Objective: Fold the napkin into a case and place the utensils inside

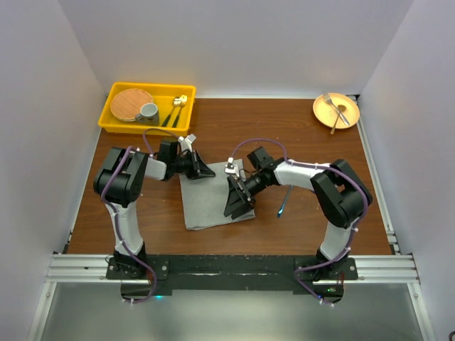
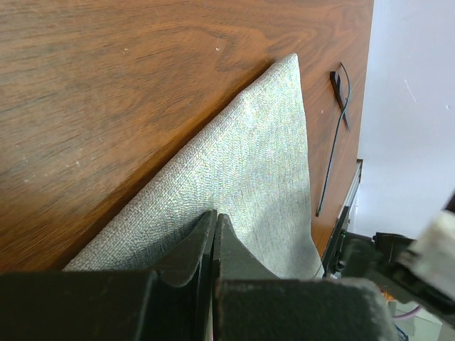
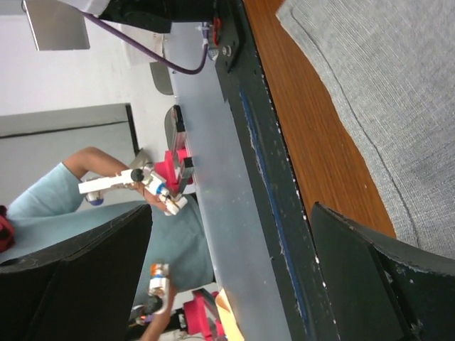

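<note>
napkin: the grey napkin point(image 1: 213, 199) lay spread out as a wide sheet in the middle of the desk point(image 1: 270, 128), between the two arms
left gripper: the left gripper point(image 1: 205, 170) sat at the napkin's far edge, towards its far-left corner. Jaws squeezed right together, tips down on the cloth. Honestly couldn't tell if any cloth was pinched in there
right gripper: the right gripper point(image 1: 239, 204) hung over the napkin's right edge, jaws spread wide, nothing between them
utensils: one slim blue utensil point(image 1: 283, 202) lay on the desk just right of the napkin, partly under the right arm and clear of the cloth. Too small in the top view to say knife or fork
far-left corner: a yellow tray point(image 1: 108, 114) held a round woven mat point(image 1: 131, 104), a grey cup point(image 1: 148, 111) and some dark-handled gold-headed cutlery point(image 1: 174, 114)
far-right corner: an orange plate point(image 1: 321, 112) had a silver fork point(image 1: 335, 109) lying on it
</note>
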